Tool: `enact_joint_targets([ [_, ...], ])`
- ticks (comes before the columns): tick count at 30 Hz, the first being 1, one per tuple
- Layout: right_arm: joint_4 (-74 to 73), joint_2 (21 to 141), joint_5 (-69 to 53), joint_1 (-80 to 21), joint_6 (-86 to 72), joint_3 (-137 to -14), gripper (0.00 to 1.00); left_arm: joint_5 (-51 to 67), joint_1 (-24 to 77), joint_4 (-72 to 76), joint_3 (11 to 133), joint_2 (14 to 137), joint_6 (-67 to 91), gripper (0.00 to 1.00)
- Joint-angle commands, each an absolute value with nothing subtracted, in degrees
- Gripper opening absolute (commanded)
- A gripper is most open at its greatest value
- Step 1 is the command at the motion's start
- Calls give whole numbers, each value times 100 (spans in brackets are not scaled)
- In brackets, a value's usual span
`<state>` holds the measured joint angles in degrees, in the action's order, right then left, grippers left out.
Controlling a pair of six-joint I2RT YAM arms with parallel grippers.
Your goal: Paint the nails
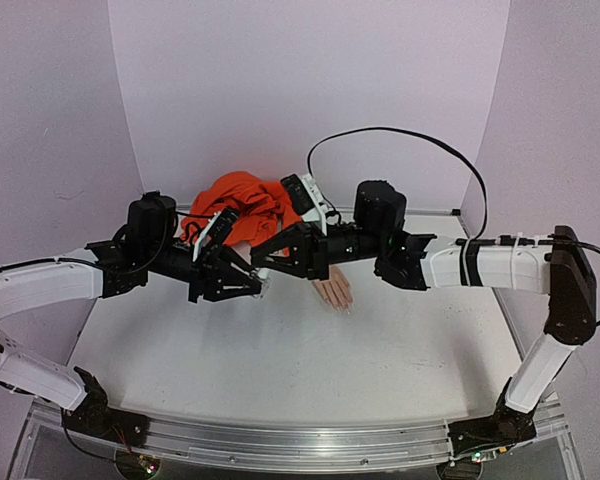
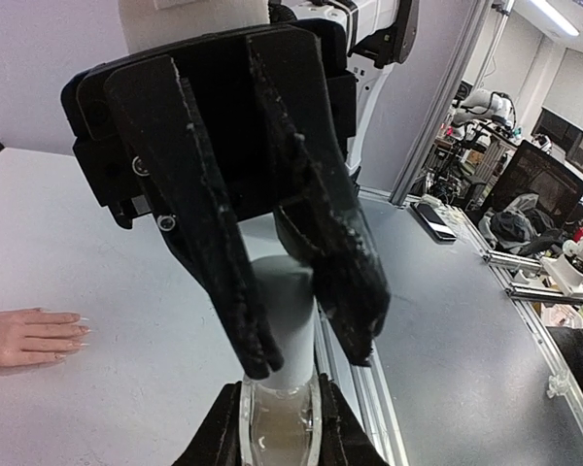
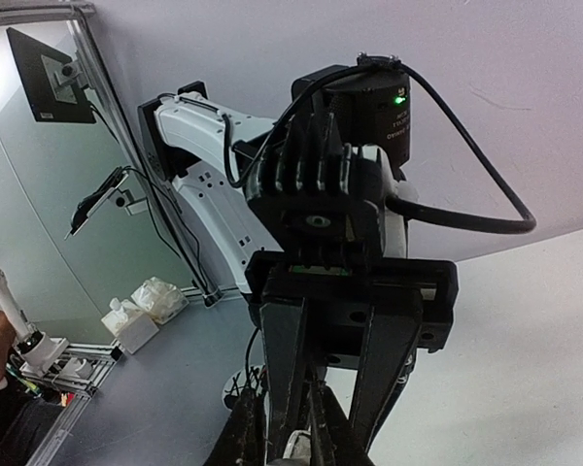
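The left arm (image 1: 40,285) rises from the worktop's near left corner and reaches right, forearm level. The right arm (image 1: 490,262) climbs from the near right corner, bends sharply above the right edge and stretches left. Both wrists meet over the middle of the worktop, nearer its far edge. The left gripper (image 2: 280,434) is clamped on a small clear bottle (image 2: 277,416). The right gripper (image 2: 309,351) faces it, its two black fingers pressed against either side of the bottle's pale cap (image 2: 290,301).

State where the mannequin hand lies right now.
In the top view the mannequin hand lies flat on the table just right of centre, showing below the right arm, its orange sleeve behind it.
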<state>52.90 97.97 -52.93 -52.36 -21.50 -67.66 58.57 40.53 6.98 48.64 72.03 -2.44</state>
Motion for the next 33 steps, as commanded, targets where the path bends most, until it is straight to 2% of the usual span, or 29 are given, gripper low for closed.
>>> enact_joint_targets([
  [1,5673,9866,-5127,-5477,-2192,-6931,0,5158,4021,1011,5058,6912,-279,0],
  [4,5762,9925,-4262,-5657,-2307,-6771,0,4150,4025,1026,4866,6618,-379,0],
  [8,5557,10179,-1992,-6055,-2971,-6882,0,1856,4025,1132,4563,6200,-435,0],
  [13,3327,10994,1702,-6981,-4382,-8441,0,-86,4025,1199,4327,5914,-670,0],
  [16,3077,11345,2421,-7403,-4882,-9039,0,-346,4038,1196,4284,5842,-728,0],
  [21,3065,11456,2394,-7443,-4708,-9391,0,-274,4034,1187,4272,5816,-826,0],
  [22,3079,11374,2339,-7409,-4573,-9323,3,-246,4034,1183,4278,5810,-860,0],
  [24,3140,11115,2119,-7252,-4239,-9093,20,-173,4034,1163,4280,5811,-887,0],
  [27,3260,10553,1756,-6876,-3751,-8463,53,-132,4034,1087,4308,5838,-876,0],
  [29,3375,10162,1316,-6564,-3345,-7973,66,-124,4034,1037,4346,5859,-871,0],
  [33,4567,9273,-761,-5650,-2544,-6489,81,371,4026,936,4410,5935,-892,0],
])
